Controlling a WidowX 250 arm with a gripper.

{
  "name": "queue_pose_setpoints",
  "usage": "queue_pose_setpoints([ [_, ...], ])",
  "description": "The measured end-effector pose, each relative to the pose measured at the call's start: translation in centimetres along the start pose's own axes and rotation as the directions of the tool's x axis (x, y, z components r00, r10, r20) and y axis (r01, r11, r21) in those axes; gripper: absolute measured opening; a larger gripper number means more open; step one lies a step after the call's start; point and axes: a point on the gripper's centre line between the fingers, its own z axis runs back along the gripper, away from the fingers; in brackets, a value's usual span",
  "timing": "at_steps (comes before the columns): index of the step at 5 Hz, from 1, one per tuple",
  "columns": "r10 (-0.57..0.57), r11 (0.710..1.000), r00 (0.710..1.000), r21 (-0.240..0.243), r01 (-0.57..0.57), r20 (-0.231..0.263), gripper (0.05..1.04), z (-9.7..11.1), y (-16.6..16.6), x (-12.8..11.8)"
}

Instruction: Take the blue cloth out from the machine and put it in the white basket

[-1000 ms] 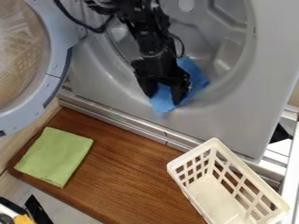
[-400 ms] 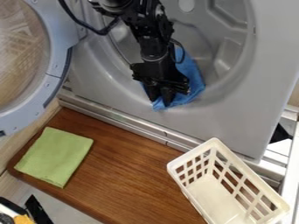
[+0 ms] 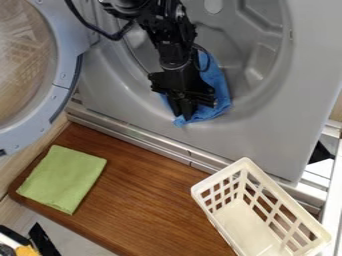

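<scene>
1. Grasping: claw (image 3: 183,118) together, clamped on the blue cloth (image 3: 215,85), at the opening's lower rim in the machine (image 3: 267,142).
2. Next: lift clear, then carry to the white basket (image 3: 245,163), right edge of counter (image 3: 147,200).

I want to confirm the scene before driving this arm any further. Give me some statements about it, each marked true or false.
1. The gripper is at the lower part of the blue cloth. True.
2. The blue cloth lies inside the white basket. False: it is at the opening of the machine.
3. The green cloth lies on the wooden surface. True.
4. The machine's round door is closed. False: it stands open, at the left of the view.
5. The green cloth is right of the basket in the view. False: it is left of it.
</scene>
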Motion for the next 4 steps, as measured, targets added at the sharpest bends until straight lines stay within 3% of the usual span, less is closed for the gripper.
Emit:
queue_pose_setpoints([
  [2, -0.046, 0.999, 0.999, -0.025, 0.047, 0.016, 0.091, 0.7, 0.2, 0.3],
  [3, -0.072, 0.997, 0.992, -0.016, 0.074, 0.106, 0.089, 3.9, -0.1, 1.9],
  [4, -0.078, 0.997, 0.984, -0.004, 0.079, 0.159, 0.089, 6.4, -0.2, 2.1],
])
